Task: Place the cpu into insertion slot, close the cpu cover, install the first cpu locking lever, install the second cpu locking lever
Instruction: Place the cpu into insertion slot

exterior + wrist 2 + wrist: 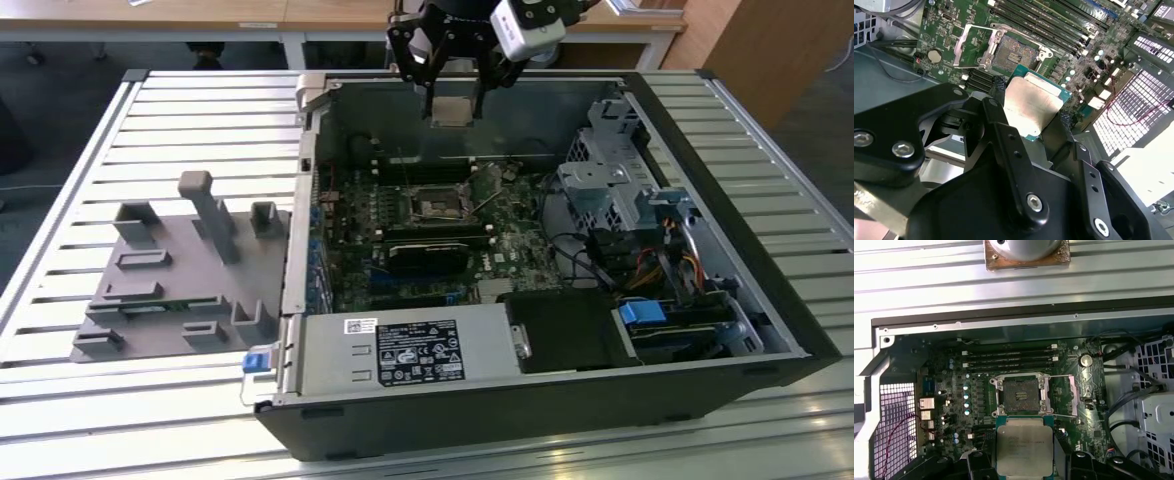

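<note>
- Exterior view: slatted metal table (80, 150), wooden desks (200, 15) behind; grey fixture (174, 270) at nine o'clock of the open case (534, 400).
- At the case's twelve o'clock hangs the gripper (454, 98), pointing down, clamped on the cpu (451, 113) by its edges.
- Inside the case, the slot (437, 203) sits bare at six o'clock of the cpu, well apart; in the first wrist view the cover (1064, 395) stands swung open beside it.

looks like robotics lab: open pc case (534, 420) on slatted alu bench (174, 120), grey parts jig (174, 275), wood desks (200, 12) behind.
</note>
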Action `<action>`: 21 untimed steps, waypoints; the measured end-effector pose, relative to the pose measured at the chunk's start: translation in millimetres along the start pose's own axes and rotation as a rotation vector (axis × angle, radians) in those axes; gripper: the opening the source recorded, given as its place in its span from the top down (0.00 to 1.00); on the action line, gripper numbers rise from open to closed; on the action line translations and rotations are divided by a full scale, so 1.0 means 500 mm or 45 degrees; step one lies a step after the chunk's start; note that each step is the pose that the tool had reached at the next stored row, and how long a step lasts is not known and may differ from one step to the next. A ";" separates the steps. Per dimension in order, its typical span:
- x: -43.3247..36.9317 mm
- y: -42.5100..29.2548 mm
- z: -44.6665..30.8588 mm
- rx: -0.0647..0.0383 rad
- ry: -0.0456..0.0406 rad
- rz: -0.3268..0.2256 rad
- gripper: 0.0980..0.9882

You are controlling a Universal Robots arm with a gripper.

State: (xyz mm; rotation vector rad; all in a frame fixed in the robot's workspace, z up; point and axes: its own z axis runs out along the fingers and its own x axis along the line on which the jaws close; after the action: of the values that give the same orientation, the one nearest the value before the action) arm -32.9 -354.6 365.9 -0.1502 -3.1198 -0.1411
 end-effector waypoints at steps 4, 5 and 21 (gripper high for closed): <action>0.000 0.000 0.000 0.000 0.000 0.005 0.50; 0.000 0.000 0.000 0.000 -0.001 0.006 0.50; 0.000 0.000 0.000 -0.001 -0.002 0.027 0.50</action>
State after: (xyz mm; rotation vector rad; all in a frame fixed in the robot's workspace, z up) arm -33.0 -354.6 365.9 -0.1835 -3.1189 -0.1414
